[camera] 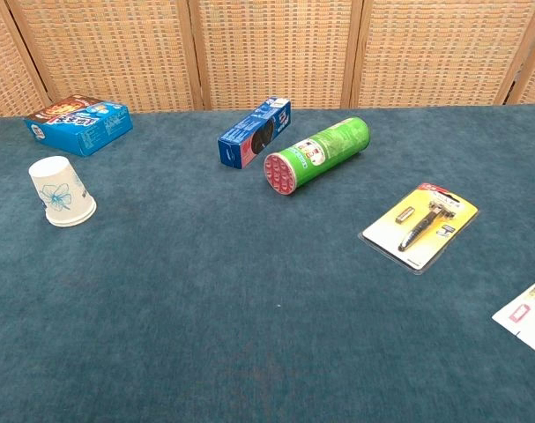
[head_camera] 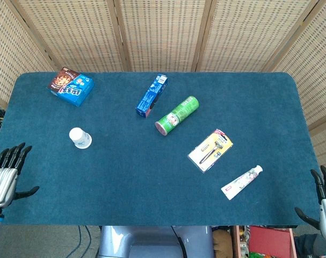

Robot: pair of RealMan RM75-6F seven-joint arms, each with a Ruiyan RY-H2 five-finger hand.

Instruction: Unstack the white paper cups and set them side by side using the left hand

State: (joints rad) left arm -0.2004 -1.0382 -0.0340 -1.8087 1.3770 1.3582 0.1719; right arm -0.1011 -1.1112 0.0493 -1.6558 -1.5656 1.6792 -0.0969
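Observation:
The white paper cups [head_camera: 80, 138] stand as one upside-down stack on the left part of the blue table; a blue flower print shows on the stack [camera: 61, 192] in the chest view. My left hand [head_camera: 7, 174] hovers at the table's front left edge with its fingers spread and nothing in it, well short of the cups. At the front right corner my right hand [head_camera: 325, 204] is also open and holds nothing. Neither hand shows in the chest view.
A blue snack box [head_camera: 71, 86] lies at the back left. A blue biscuit box [head_camera: 152, 95] and a green can [head_camera: 176, 115] lie on their sides mid-table. A packaged razor [head_camera: 210, 150] and a tube [head_camera: 241, 182] lie to the right.

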